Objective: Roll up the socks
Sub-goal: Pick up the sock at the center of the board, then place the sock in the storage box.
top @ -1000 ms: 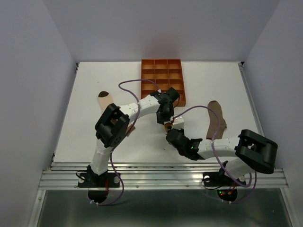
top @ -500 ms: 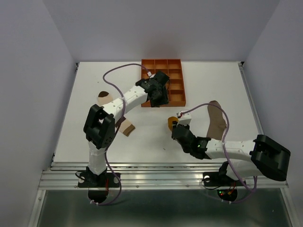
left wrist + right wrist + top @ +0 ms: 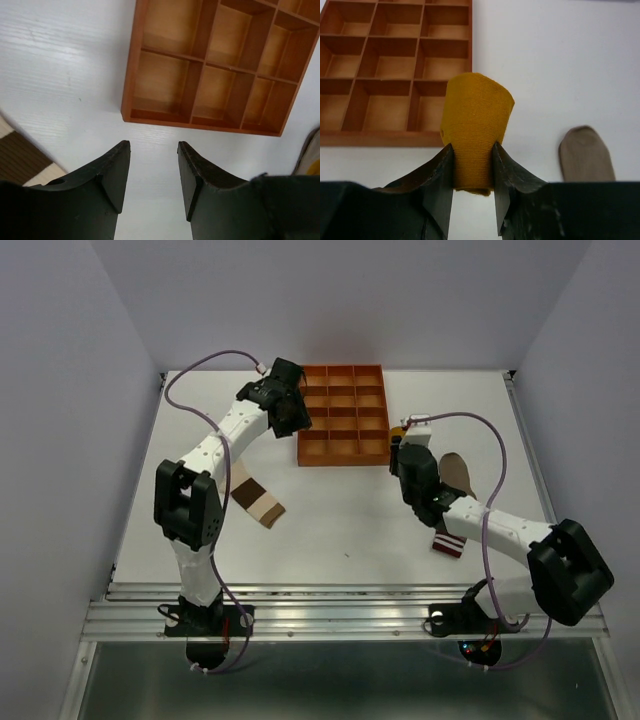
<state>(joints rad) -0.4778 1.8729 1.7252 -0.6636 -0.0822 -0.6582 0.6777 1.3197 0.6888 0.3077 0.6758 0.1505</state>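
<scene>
The mustard-yellow sock [image 3: 477, 115], rolled into a short bundle, is pinched between the two fingers of the right gripper [image 3: 473, 155], which are pressed against its sides. The bundle is held off the table [image 3: 340, 530], just beside the right edge of the orange tray [image 3: 343, 420], near that tray's front right corner (from above, only a sliver of yellow is seen past the wrist).

The tray is divided into a grid of compartments. Those taken in by the two wrist cameras show bare floors. The far rows are less clearly seen.

The left gripper [image 3: 154, 145] is held above the table at the tray's left side, its fingers spread apart with only the white surface seen between them.

The taupe-brown sock [image 3: 460, 478] is laid flat on the table to the right, partly crossed by the right arm, with its striped cuff towards the near edge. The cream sock [image 3: 258, 502], banded in tan and brown, is laid flat on the left, partly covered by the left arm and well apart from the tray.
</scene>
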